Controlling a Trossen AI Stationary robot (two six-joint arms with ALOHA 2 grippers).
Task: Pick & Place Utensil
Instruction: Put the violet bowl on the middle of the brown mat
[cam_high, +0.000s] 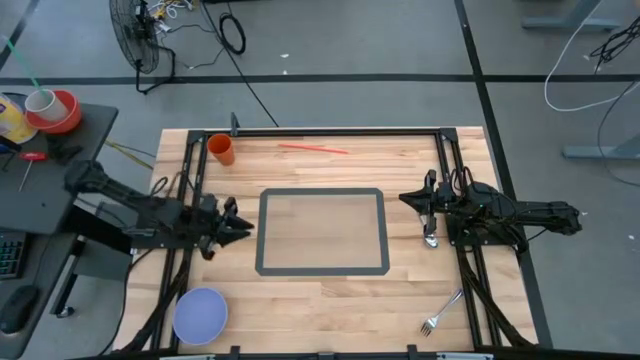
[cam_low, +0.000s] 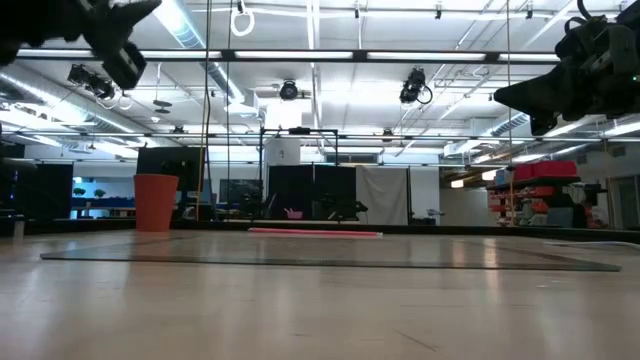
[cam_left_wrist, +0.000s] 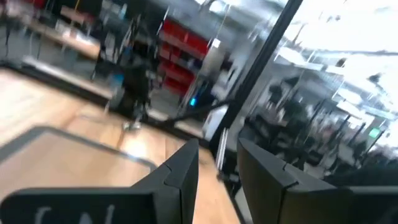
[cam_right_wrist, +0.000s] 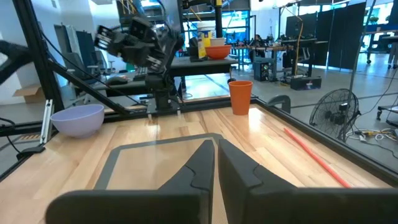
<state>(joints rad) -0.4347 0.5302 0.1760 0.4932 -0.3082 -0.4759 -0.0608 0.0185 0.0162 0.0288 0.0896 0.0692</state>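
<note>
A metal fork (cam_high: 440, 313) lies flat near the table's near right corner. A metal spoon (cam_high: 430, 236) lies on the wood beside the right arm, just right of the grey-bordered mat (cam_high: 322, 268). My left gripper (cam_high: 244, 230) hovers at the mat's left edge, pointing right, with its fingers (cam_left_wrist: 186, 165) apart and holding nothing. My right gripper (cam_high: 405, 197) hovers at the mat's right edge, pointing left, fingers (cam_right_wrist: 205, 158) closed together and empty. Both are raised above the table in the low view.
An orange cup (cam_high: 221, 150) stands at the far left, also the cup (cam_right_wrist: 240, 96) in the right wrist view. A red straw (cam_high: 313, 149) lies along the far edge. A lavender bowl (cam_high: 200, 313) sits at the near left corner. Bare wood lies between mat and fork.
</note>
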